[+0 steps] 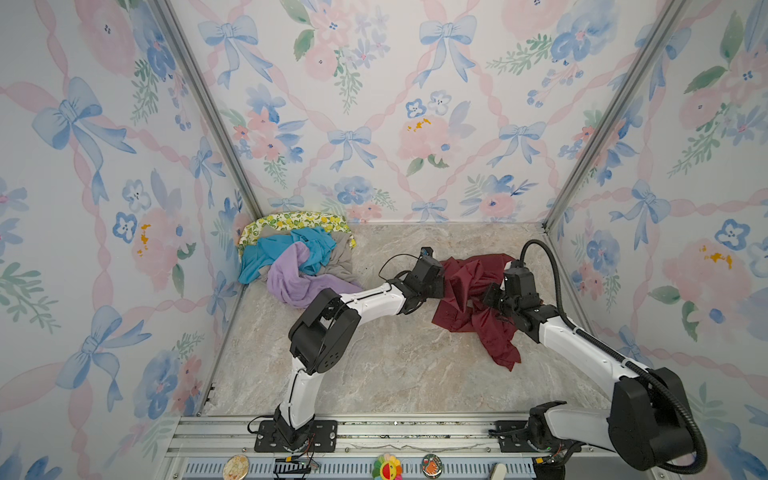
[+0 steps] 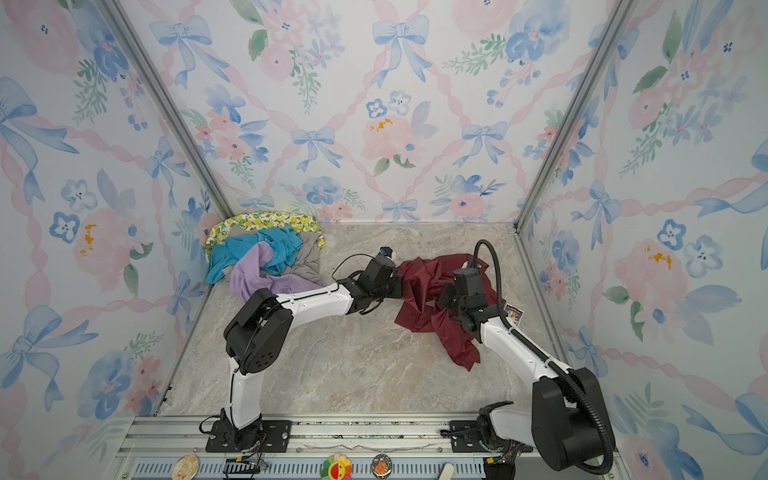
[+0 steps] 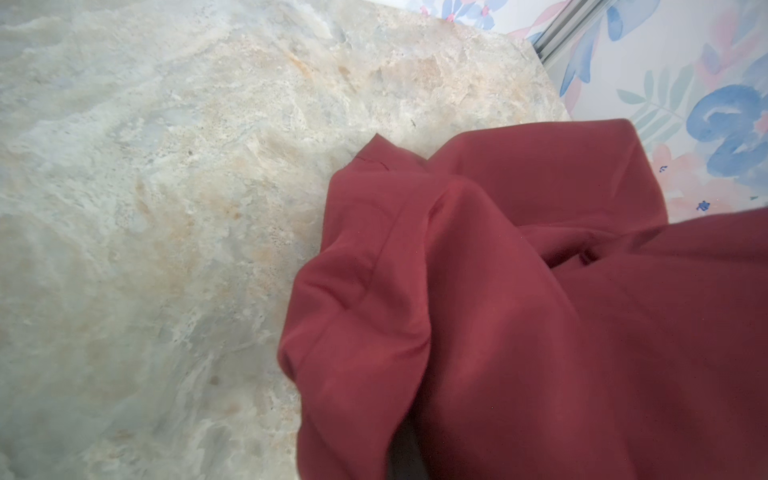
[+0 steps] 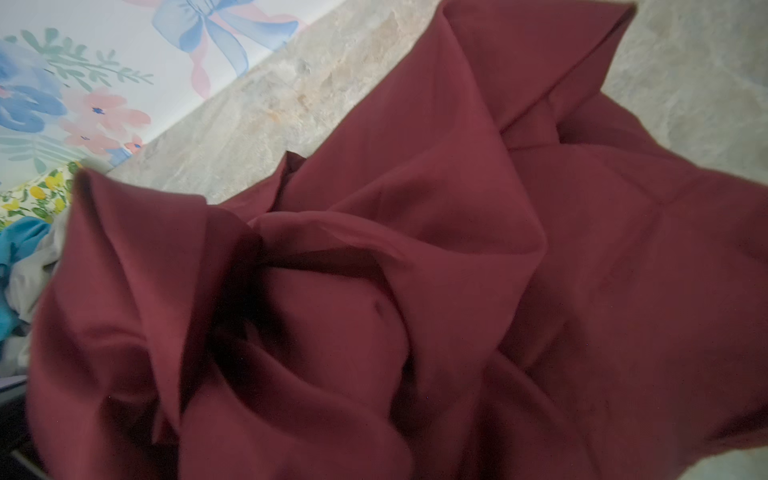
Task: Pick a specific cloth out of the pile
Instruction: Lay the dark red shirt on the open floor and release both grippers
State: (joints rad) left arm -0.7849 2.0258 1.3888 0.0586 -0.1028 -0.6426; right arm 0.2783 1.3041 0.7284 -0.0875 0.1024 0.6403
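The maroon cloth lies bunched on the right half of the marble table, well apart from the pile in the back left corner. The pile holds lavender, teal, grey and lemon-print cloths. My left gripper is at the cloth's left edge, and my right gripper is in its middle. Both are shut on folds of it. In both wrist views the maroon cloth covers the jaws, so the fingers are hidden.
Bare marble table spreads in front of and between the arms. Floral walls close off the back and both sides. A small printed card lies by the right wall. A metal rail with stickers runs along the front edge.
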